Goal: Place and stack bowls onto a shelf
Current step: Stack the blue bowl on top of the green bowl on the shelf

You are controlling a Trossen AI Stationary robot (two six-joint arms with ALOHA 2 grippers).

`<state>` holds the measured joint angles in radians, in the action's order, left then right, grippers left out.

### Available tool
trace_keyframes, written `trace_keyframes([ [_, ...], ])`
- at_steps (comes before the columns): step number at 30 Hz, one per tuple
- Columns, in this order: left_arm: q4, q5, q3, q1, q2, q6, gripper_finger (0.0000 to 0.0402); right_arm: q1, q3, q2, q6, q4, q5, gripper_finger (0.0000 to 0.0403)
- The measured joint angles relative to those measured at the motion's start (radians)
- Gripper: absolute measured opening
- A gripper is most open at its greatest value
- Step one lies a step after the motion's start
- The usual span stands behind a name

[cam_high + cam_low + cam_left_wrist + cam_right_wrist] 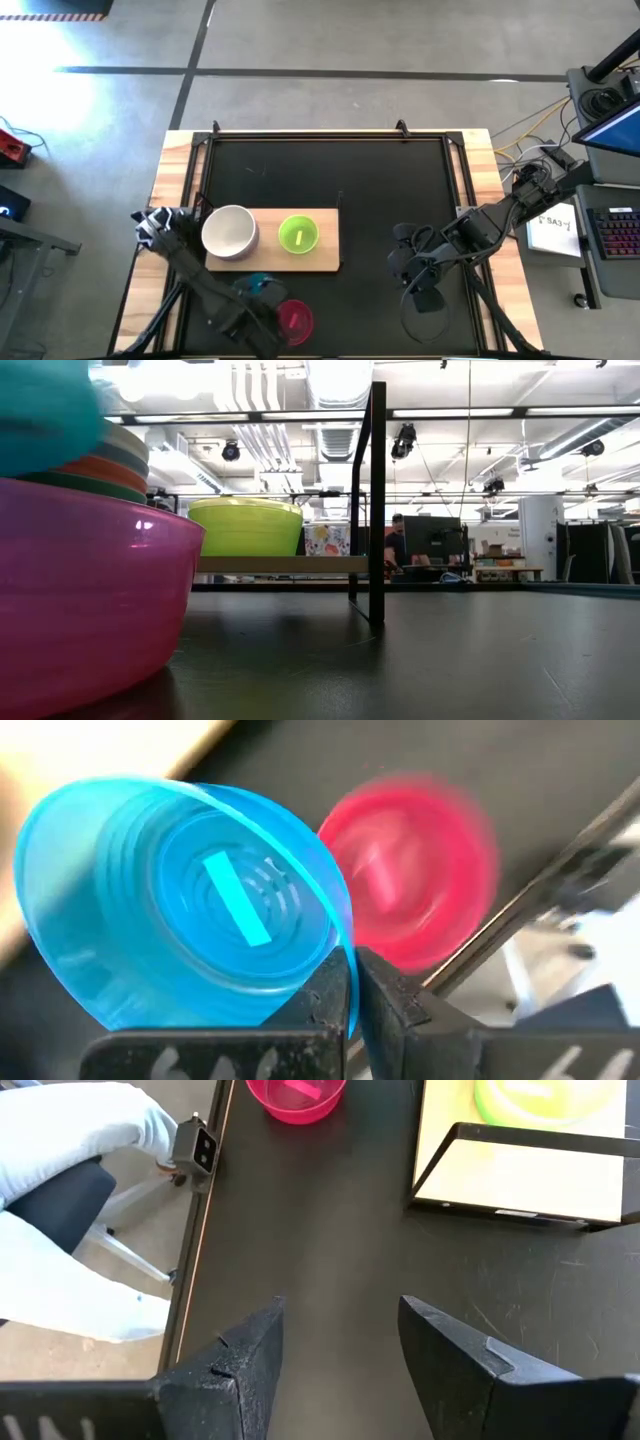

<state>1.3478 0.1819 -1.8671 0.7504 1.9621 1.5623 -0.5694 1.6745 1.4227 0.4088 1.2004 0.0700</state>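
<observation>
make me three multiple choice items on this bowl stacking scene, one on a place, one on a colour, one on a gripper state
1. Where does the magenta plastic bowl sit?
A. on the black tabletop, near its front edge
B. on the light wooden shelf
C. inside the white bowl

2. What colour is the round plastic bowl held by the left gripper?
A. white
B. cyan
C. yellow-green

3. How is the right gripper?
A. shut on a bowl
B. shut on nothing
C. open, holding nothing

Answers:
1 A, the high view shows it off the shelf on the black surface.
2 B, the left wrist view shows the fingers pinching the cyan bowl at its rim.
3 C, the right wrist view shows bare table between its spread fingers.
</observation>
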Motion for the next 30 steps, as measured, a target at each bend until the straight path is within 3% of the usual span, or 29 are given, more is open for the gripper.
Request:
trace_keyframes([
  [6,-0.001,0.17,-0.108,-0.11,0.0,-0.303,0.0,0.0,0.0,0.0,-0.013,0.0,0.0,0.0185],
  [13,0.041,0.207,-0.119,-0.267,0.0,-0.611,0.0,0.0,0.0,0.0,-0.016,0.0,0.0,0.0185],
  [20,0.069,0.222,-0.079,-0.379,0.0,-0.773,0.0,0.0,0.0,0.0,-0.016,-0.009,0.0,0.0185],
  [30,0.036,0.162,0.011,-0.415,0.0,-0.846,0.0,0.0,0.0,0.0,-0.016,-0.008,0.0,0.0185],
])
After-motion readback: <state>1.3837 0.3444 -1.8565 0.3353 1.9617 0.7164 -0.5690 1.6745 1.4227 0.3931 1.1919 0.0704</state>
